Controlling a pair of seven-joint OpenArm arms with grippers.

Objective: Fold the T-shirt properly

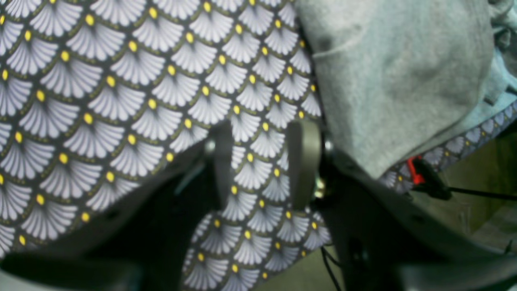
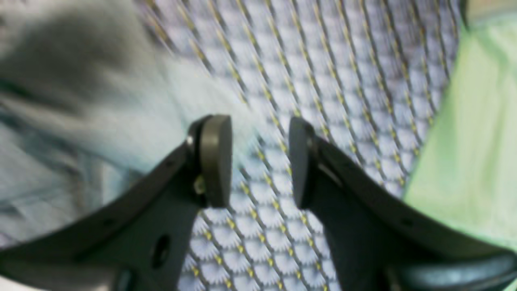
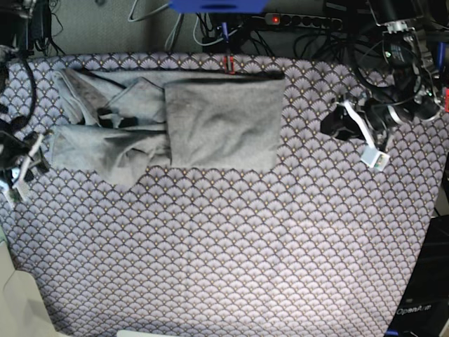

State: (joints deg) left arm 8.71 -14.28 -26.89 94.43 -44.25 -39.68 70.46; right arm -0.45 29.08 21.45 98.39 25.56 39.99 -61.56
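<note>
The light grey T-shirt [image 3: 224, 123] lies at the back of the table. Its right part is folded into a flat rectangle, and its left part [image 3: 105, 137] is bunched with sleeves and folds overlapping. My left gripper [image 3: 335, 125] hovers just right of the folded edge. In the left wrist view this gripper [image 1: 262, 161] is open over bare cloth, with the T-shirt [image 1: 396, 81] to its upper right. My right gripper [image 3: 35, 160] is at the shirt's left end. In the blurred right wrist view it [image 2: 258, 161] is open and empty, with the T-shirt [image 2: 80, 101] to its left.
The purple-grey fan-patterned tablecloth [image 3: 224, 253] covers the whole table. A red clamp [image 3: 228, 64] grips the back edge behind the shirt, and cables and a power strip [image 3: 302, 21] lie beyond it. A pale green cloth shows at the right of the right wrist view.
</note>
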